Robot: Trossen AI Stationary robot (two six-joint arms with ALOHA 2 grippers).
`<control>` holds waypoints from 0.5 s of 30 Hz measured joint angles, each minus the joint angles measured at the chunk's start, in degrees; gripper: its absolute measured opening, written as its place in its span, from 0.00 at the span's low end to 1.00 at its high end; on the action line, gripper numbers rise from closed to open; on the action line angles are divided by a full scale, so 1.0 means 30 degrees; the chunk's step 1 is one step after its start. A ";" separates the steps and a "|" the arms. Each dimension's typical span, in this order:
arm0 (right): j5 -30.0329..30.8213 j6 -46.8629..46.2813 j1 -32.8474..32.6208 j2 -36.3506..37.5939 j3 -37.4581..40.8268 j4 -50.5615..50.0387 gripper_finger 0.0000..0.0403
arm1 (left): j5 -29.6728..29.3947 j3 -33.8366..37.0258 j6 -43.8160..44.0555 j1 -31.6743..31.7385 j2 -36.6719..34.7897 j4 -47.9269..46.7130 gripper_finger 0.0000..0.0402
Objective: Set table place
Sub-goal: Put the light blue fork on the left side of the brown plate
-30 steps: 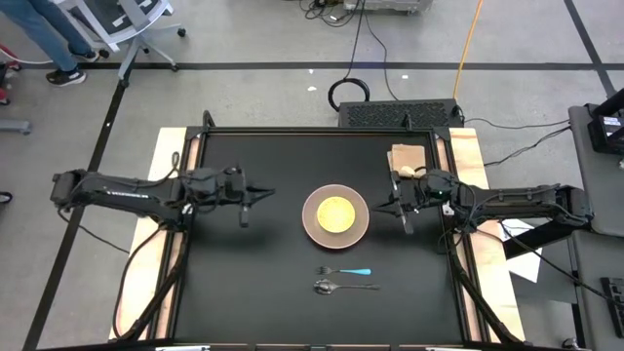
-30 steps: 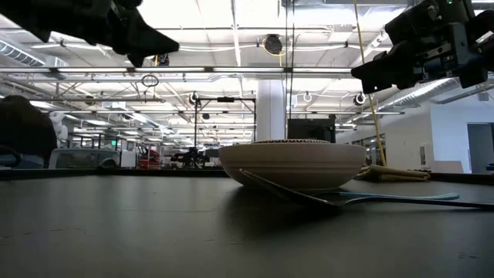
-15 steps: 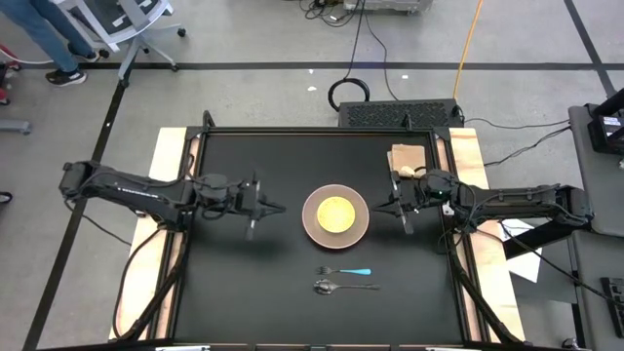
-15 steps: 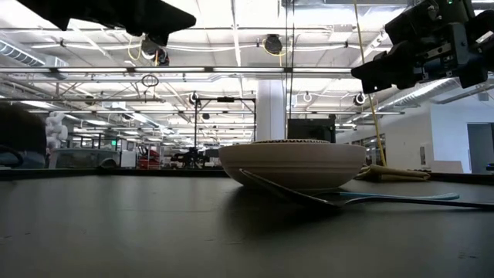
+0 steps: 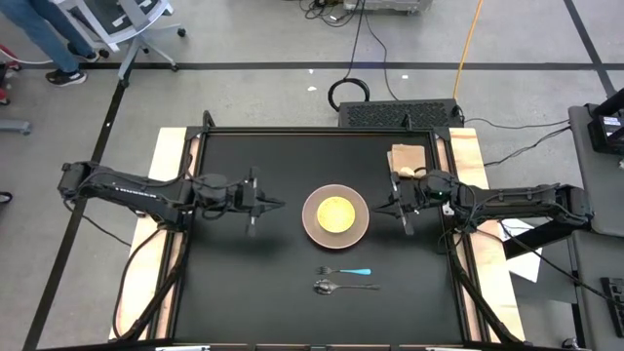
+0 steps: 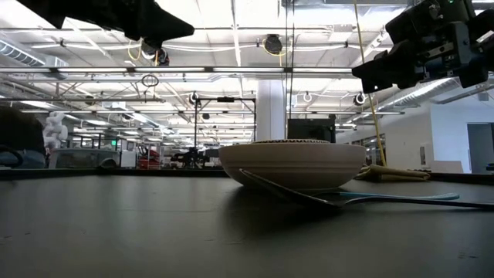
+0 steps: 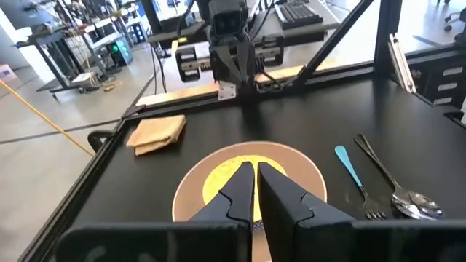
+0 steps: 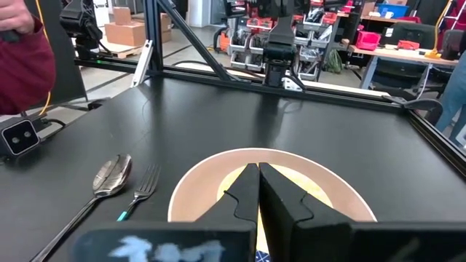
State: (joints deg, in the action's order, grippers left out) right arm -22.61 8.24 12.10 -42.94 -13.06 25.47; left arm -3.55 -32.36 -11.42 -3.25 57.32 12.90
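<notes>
Your black table (image 5: 244, 283) fills the middle of the high view, with light wooden boards (image 5: 168, 156) along its left and right sides. Your left arm (image 5: 136, 190) reaches in from the left and your right arm (image 5: 517, 203) from the right, both held above the tabletop.

At the centre of the table sits a tan plate (image 5: 335, 215) with a yellow middle. Your left gripper (image 5: 278, 205) hovers just left of the plate, pointing at it, its fingers (image 7: 233, 191) pressed nearly together with nothing between them. Your right gripper (image 5: 378, 207) hovers at the plate's right edge, also aimed at the plate, its fingers (image 8: 245, 191) closed and empty.

A folded tan napkin (image 5: 408, 159) lies toward the far right of the table, just beyond your right gripper.

Nearer to you than the plate lie two pieces of cutlery, side by side and apart from the plate: a fork with a light blue handle (image 5: 346, 271), and just nearer than it a metal spoon (image 5: 341, 287). Both lie crosswise, heads to the left.
</notes>
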 joint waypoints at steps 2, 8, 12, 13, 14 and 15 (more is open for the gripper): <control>0.0000 0.0002 0.0000 0.0000 0.0000 0.0007 0.00 | 0.0000 0.0000 0.0007 0.0000 -0.0005 -0.0047 0.06; 0.0000 -0.0001 0.0000 0.0000 0.0000 0.0431 0.00 | -0.0003 0.0000 -0.0316 0.0000 -0.0007 -0.0171 0.06; 0.0000 -0.0004 0.0000 0.0000 0.0000 0.0590 0.00 | -0.0007 0.0000 -0.0134 0.0000 -0.0007 -0.0074 0.06; 0.0000 -0.0004 0.0000 0.0000 0.0000 0.0605 0.00 | -0.0007 0.0000 0.0011 0.0000 -0.0007 -0.0020 0.06; 0.0000 -0.0004 0.0000 0.0000 0.0000 0.0673 0.00 | -0.0115 0.0000 0.0261 0.0004 -0.0002 0.0043 0.06; 0.0000 -0.0010 0.0000 0.0000 0.0000 0.0797 0.00 | -0.0385 0.0000 0.0679 0.0000 0.0044 0.0169 0.06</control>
State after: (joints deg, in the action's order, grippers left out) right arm -22.61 8.21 12.10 -42.94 -13.06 27.86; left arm -4.71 -32.36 -9.38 -3.25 57.45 13.41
